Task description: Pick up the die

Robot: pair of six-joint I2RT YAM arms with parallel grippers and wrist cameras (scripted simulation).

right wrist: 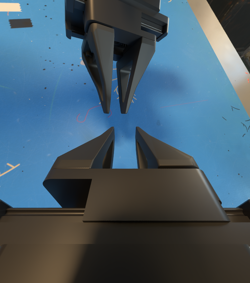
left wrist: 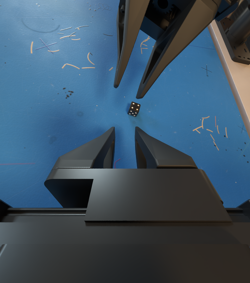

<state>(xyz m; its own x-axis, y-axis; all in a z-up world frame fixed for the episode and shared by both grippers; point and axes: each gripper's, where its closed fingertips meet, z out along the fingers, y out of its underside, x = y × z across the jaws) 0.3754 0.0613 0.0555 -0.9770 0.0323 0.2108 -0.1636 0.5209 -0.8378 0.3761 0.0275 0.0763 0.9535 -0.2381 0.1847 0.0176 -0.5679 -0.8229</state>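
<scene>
A small black die (left wrist: 133,109) with white pips lies on the blue table in the left wrist view. My left gripper (left wrist: 125,127) is open and empty, its fingertips just short of the die, which sits slightly right of the gap. My right gripper (left wrist: 126,92) comes in from the far side, open, its tips just beyond the die. In the right wrist view my right gripper (right wrist: 125,127) is open and empty. The left gripper (right wrist: 115,113) faces it, tips close. The die does not show in the right wrist view.
The blue table (left wrist: 44,107) is marked with orange scratches and dark specks. Its pale edge strip (left wrist: 243,99) runs along the right, also in the right wrist view (right wrist: 222,61). A black tape patch (right wrist: 21,23) and a white tape strip (right wrist: 2,6) lie far left.
</scene>
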